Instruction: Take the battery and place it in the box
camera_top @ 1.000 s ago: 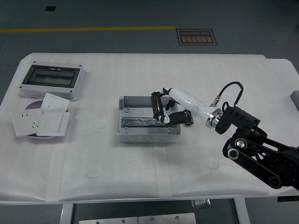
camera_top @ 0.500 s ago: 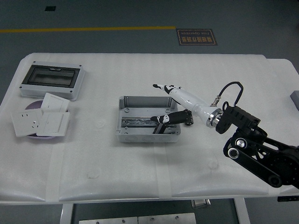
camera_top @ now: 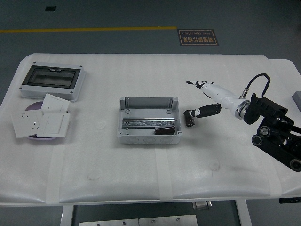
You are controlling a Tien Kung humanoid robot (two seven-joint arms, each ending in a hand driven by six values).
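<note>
Battery [camera_top: 163, 130]: lying in box [camera_top: 149, 100], near its front right corner.
Right hand [camera_top: 200, 99]: fingers spread, holding nothing, just right of the box.

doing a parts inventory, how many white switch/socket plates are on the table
3, all at the table's left edge, stacked over a purple dish: socket plate at front left, a plain one behind, another at front right. More could be hidden underneath.

Single head view: high, robot's side, facing forward-down over white table [camera_top: 141, 179].
</note>
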